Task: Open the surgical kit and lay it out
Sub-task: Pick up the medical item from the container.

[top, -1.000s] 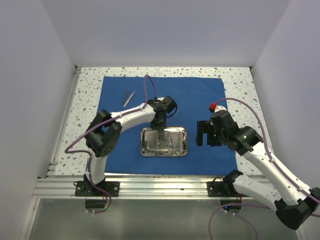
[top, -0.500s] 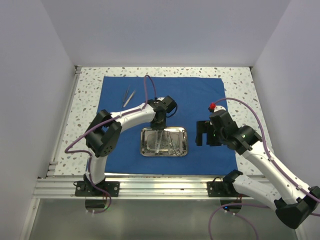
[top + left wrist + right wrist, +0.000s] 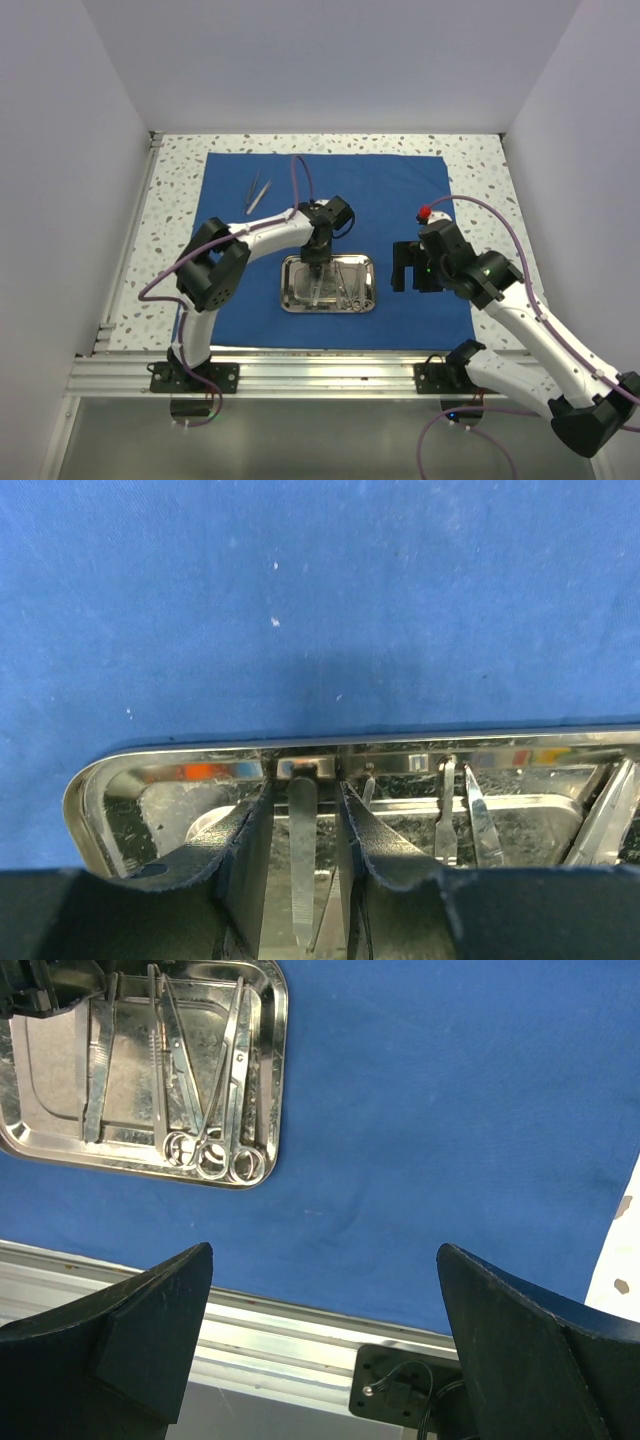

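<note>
The royal-blue cloth (image 3: 400, 190) lies spread flat on the table. The steel tray (image 3: 290, 300) sits on its near middle and holds several silver instruments (image 3: 345, 285). Two tweezers (image 3: 257, 192) lie on the cloth at the far left. My left gripper (image 3: 318, 262) reaches down into the tray's far edge. In the left wrist view its fingers (image 3: 245, 845) stand narrowly apart on either side of one flat tweezers (image 3: 302, 860), with a small gap on each side. My right gripper (image 3: 412, 268) is wide open and empty above the cloth to the right of the tray (image 3: 270, 1080).
An aluminium rail (image 3: 300, 365) runs along the table's near edge and also shows in the right wrist view (image 3: 280, 1345). White walls close in the speckled table (image 3: 480, 160) on three sides. Ring-handled scissors and forceps (image 3: 215, 1090) fill the tray's right half.
My left gripper has come a little nearer and lower into the tray, and its elbow has shifted slightly. The right arm has not moved.
</note>
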Robot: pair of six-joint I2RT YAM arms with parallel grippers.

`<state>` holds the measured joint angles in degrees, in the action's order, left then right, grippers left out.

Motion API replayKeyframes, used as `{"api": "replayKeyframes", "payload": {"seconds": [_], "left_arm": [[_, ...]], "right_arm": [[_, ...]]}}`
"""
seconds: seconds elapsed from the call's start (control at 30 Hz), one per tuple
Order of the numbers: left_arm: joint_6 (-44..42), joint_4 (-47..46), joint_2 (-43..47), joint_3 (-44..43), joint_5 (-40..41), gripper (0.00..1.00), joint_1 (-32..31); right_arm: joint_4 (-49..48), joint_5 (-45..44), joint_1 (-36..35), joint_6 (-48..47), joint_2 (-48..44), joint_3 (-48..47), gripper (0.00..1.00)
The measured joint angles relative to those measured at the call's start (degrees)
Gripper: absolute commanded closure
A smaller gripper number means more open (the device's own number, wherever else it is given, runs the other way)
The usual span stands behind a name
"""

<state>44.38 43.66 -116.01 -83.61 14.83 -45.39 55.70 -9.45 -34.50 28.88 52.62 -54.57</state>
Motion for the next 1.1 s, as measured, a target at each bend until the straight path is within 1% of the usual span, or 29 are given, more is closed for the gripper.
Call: {"api": "replayKeyframes", "payload": {"seconds": [0.07, 0.2, 0.23, 0.5, 0.67, 0.77, 0.87, 0.97, 1.1], "left_arm": [[0.0, -0.5, 0.0, 0.1, 0.0, 0.66, 0.0], [0.0, -1.8, 0.1, 0.6, 0.0, 0.79, 0.4], [0.0, -2.1, 0.2, 0.8, 0.0, 0.86, 0.5], [-0.2, -3.2, 0.9, 1.8, -0.1, 1.00, 0.8], [-0.2, -1.9, 0.9, 1.0, -0.1, 1.00, 0.8], [-0.2, 1.2, 0.8, -1.3, 0.0, 1.00, 0.8], [-0.5, 4.5, -0.2, -7.3, 0.3, 1.00, 0.9], [-1.0, 5.3, -1.4, -13.8, 0.6, 1.00, 1.3], [-2.3, 5.6, -3.5, -19.8, 0.8, 1.00, 3.0]], "right_arm": [[0.0, 0.0, 0.0, 0.0, 0.2, 0.0, 0.02], [0.0, 0.0, 0.0, 0.0, 0.3, 0.1, 0.02], [0.0, 0.0, 0.0, 0.0, 0.3, 0.1, 0.02], [0.0, 0.0, 0.0, 0.0, 0.3, 0.1, 0.02], [0.0, -0.1, 0.0, 0.1, 0.3, 0.1, 0.02], [0.0, -0.1, 0.0, 0.2, 0.3, 0.2, 0.01], [0.0, -0.1, 0.0, 0.4, 0.4, 0.3, 0.02], [0.0, -0.3, 0.0, 0.5, 0.8, 0.3, 0.02], [0.0, -0.8, 0.0, 0.6, 1.1, 0.3, 0.02]]}}
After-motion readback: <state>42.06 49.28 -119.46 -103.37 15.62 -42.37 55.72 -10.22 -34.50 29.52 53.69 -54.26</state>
